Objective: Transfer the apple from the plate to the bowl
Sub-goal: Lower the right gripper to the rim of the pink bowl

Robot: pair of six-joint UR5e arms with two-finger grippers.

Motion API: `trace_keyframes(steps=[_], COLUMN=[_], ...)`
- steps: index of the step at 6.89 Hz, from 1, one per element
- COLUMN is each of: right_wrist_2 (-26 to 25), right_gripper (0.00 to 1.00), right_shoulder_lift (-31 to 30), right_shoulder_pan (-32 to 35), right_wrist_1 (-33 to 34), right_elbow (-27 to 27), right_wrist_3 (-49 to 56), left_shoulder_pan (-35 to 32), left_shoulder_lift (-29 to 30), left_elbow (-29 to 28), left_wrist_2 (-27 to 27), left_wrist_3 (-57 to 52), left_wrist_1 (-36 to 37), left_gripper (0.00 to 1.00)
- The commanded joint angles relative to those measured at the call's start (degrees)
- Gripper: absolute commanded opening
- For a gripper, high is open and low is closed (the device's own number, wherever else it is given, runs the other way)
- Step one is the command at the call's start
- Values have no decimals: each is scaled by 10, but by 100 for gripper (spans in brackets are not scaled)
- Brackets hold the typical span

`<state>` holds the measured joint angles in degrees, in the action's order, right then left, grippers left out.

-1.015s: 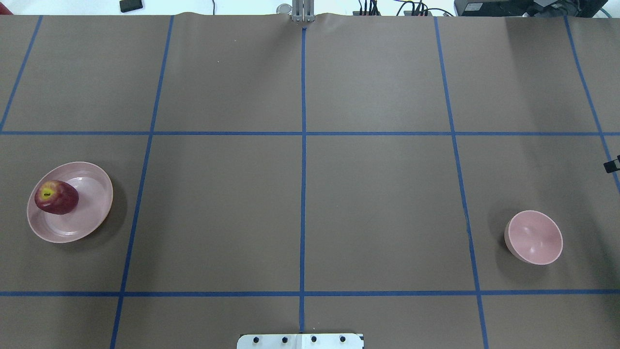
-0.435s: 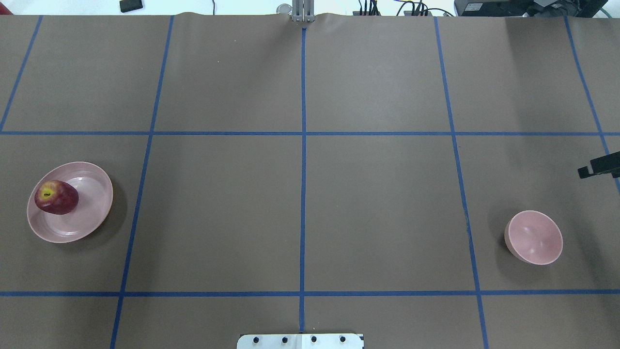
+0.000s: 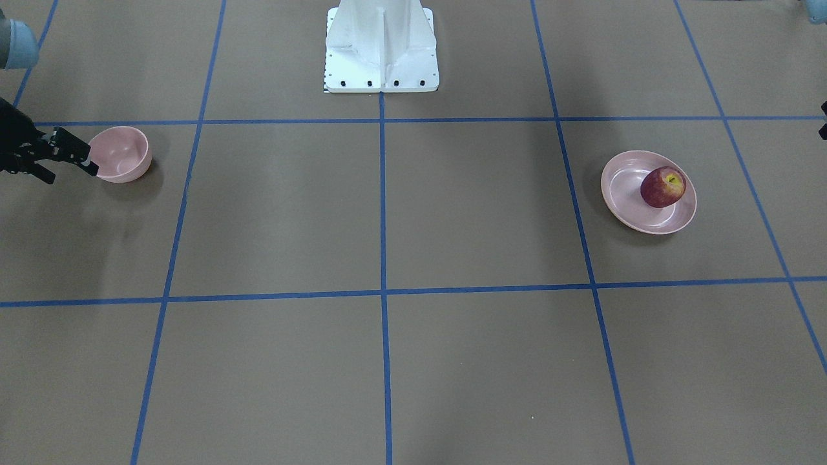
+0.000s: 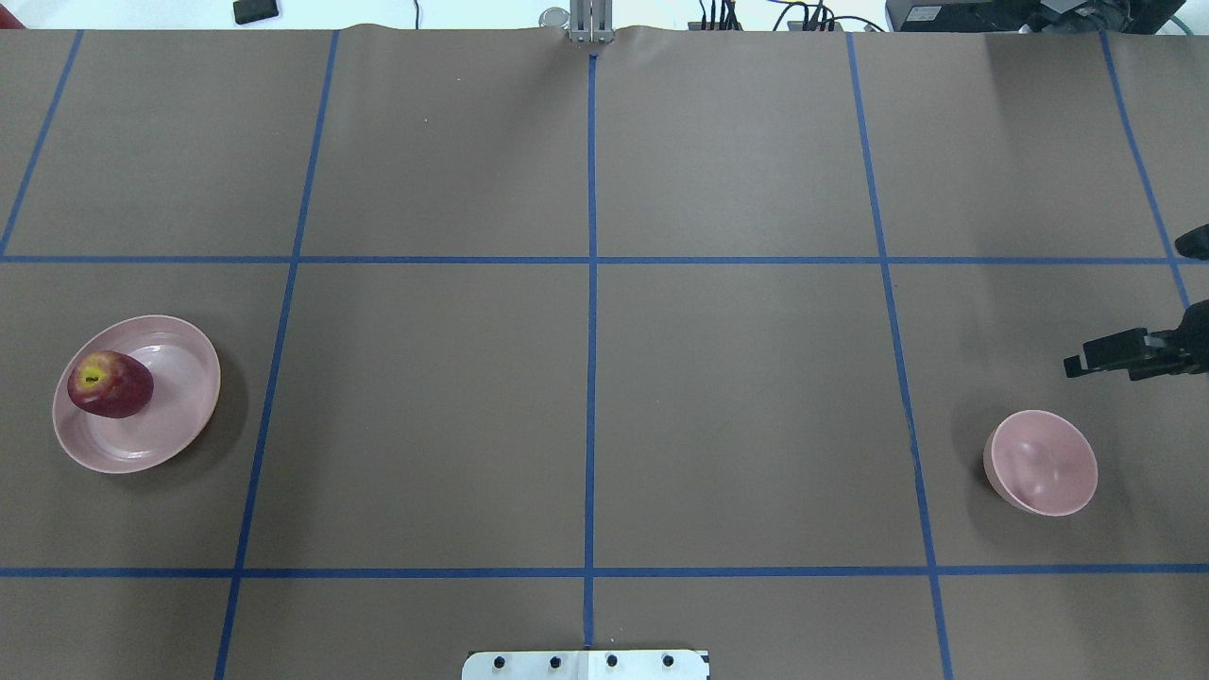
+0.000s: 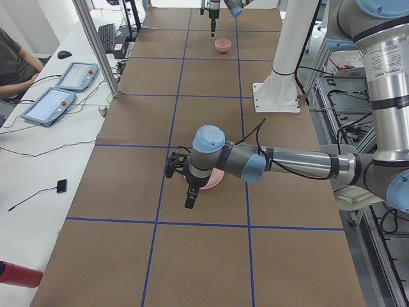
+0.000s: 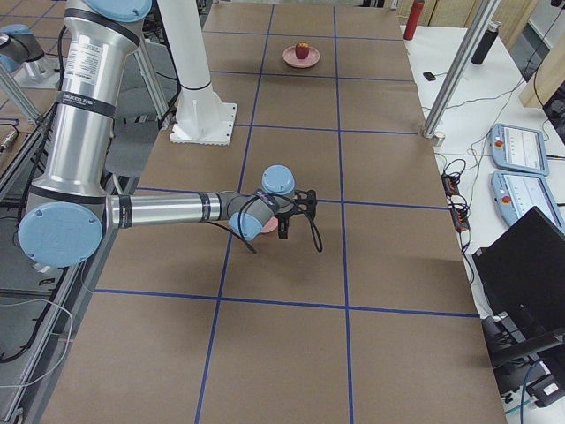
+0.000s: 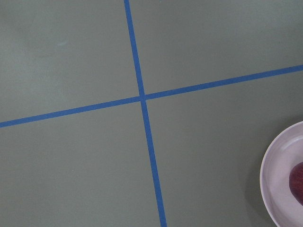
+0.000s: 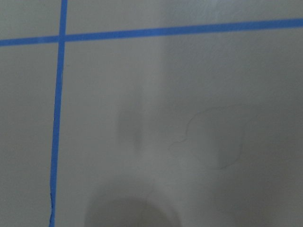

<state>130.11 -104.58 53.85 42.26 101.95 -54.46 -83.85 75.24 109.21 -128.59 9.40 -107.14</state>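
The table (image 4: 737,397), marked with blue tape (image 4: 590,378), is carrying two dishes, well apart at opposite ends. The left arm (image 5: 300,163) is reaching out beside the plate, with the left end effector (image 5: 181,187) hanging just beside it. Its fingers are spread. The right arm (image 6: 168,210) is stretching toward the bowl, and the right end effector (image 3: 72,173) is hovering near the bowl, fingers spread, holding nothing. The plate (image 4: 179,416) is sitting on the robot's left, the bowl (image 4: 1039,463) upright on its right. The apple (image 4: 110,384) is resting on the plate, stem up, toward its outer edge.
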Motion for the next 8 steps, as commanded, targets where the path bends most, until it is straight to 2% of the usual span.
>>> trace_keyframes(steps=[1, 3, 4, 5, 6, 8], right_wrist_2=[-11, -9, -10, -10, -10, -6], right_gripper=[92, 88, 79, 56, 3, 0], right_shoulder_lift=[-41, -48, -44, -41, -41, -43], right_shoulder_pan=[-30, -51, -60, -63, -64, -71], right_wrist_1=[-38, -46, -45, -45, -44, -45], right_elbow=[0, -2, -5, -11, -15, -18], right_wrist_3=[-14, -14, -18, -18, -18, -19], left_shoulder_pan=[0, 0, 0, 0, 0, 0], left_shoulder_lift=[0, 0, 0, 0, 0, 0], left_elbow=[0, 0, 0, 0, 0, 0], left_wrist_2=[0, 0, 0, 0, 0, 0], left_wrist_3=[3, 3, 3, 3, 3, 4], left_wrist_1=[0, 0, 0, 0, 0, 0], left_gripper=[98, 98, 98, 98, 98, 98])
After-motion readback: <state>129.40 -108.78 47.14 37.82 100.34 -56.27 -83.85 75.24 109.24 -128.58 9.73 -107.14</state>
